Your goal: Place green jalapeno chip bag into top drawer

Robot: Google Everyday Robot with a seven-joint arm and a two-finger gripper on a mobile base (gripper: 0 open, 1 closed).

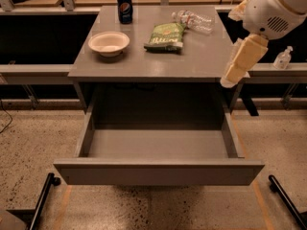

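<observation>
We see only part of the arm: its white round joint is cut off by the upper right corner of the frame, and a cream-coloured link slants down from it. The hand [232, 75] is at the lower end of that link, over the right front corner of the worktop [158, 65]. We cannot tell whether it is open or closed, and it holds nothing that we can see.

The clear water bottle [194, 20] at the upper middle is hard to make out; it lies on its side near the worktop's far right edge, just beyond the bag. The back of the top drawer [158, 172] is lost in shadow under the worktop. Two dark bars on the speckled floor are cut off at the lower left and lower right.

We count one green jalapeno chip bag [165, 36], lying flat on the worktop right of centre, well apart from the hand and outside the drawer. There is one pale bowl [109, 43] to its left and one dark soda can [124, 7] standing upright at the far edge. The one drawer is pulled wide open towards the bottom of the frame, and its grey floor shows. One small bottle [284, 57] stands on a ledge at the right edge.
</observation>
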